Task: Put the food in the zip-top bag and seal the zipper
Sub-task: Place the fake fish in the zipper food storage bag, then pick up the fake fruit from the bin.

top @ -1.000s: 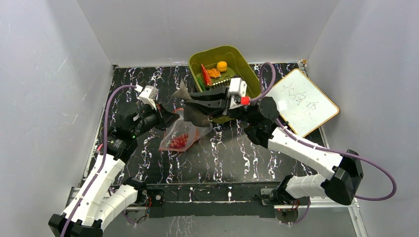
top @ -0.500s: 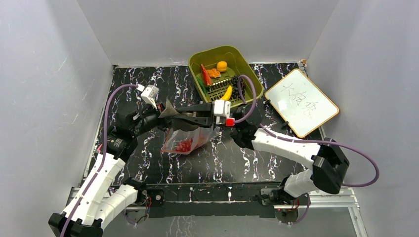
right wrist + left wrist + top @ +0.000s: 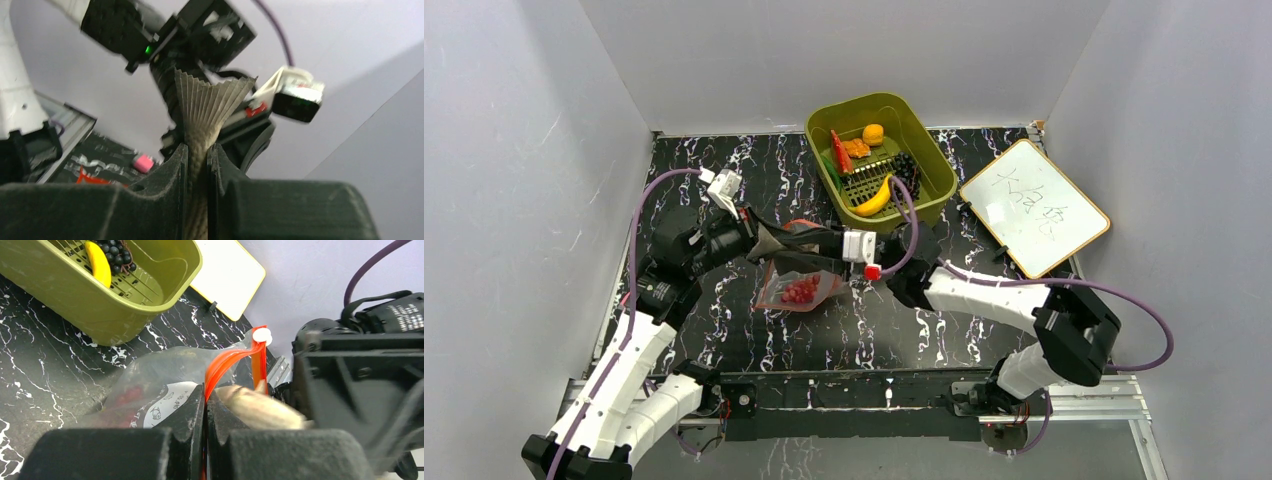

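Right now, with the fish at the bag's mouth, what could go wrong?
The right gripper pinches the fish only by its tail, so it may pivot or slip.
The left gripper holds the bag at one spot on the red strip; the mouth looks narrow, and the fish could catch the strip.
The grippers sit close and could bump.
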Controlling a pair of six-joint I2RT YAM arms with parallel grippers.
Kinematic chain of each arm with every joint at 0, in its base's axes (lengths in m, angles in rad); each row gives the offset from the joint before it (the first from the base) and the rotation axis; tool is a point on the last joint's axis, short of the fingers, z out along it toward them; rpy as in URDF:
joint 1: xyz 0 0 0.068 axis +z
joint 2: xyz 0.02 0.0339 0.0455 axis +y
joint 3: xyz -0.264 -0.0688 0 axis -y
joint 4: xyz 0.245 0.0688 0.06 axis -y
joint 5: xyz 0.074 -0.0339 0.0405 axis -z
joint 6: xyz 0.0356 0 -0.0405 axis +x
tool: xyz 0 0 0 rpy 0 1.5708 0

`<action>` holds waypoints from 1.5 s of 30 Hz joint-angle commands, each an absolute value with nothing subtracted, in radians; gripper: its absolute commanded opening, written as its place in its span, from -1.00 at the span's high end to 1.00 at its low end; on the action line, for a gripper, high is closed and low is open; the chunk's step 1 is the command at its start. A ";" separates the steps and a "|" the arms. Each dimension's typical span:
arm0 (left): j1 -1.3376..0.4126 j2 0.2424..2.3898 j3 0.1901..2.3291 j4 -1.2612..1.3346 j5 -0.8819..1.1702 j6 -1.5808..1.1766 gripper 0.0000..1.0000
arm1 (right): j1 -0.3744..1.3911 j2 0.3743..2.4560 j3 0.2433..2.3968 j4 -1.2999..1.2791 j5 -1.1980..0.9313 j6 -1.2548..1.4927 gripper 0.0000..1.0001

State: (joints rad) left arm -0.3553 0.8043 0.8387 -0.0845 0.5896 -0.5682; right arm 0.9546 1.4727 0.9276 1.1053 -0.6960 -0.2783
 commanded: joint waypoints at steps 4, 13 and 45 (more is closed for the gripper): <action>-0.353 0.764 0.874 -0.054 0.662 -0.564 1.00 | 0.959 1.345 0.903 0.765 -0.728 -0.624 0.91; -0.353 0.753 0.875 -0.107 0.639 -0.521 1.00 | 0.954 1.274 0.910 0.328 -0.597 -0.911 0.77; -0.353 0.842 0.969 -0.145 0.196 -0.195 1.00 | 0.937 1.320 1.294 0.016 0.118 0.006 -0.30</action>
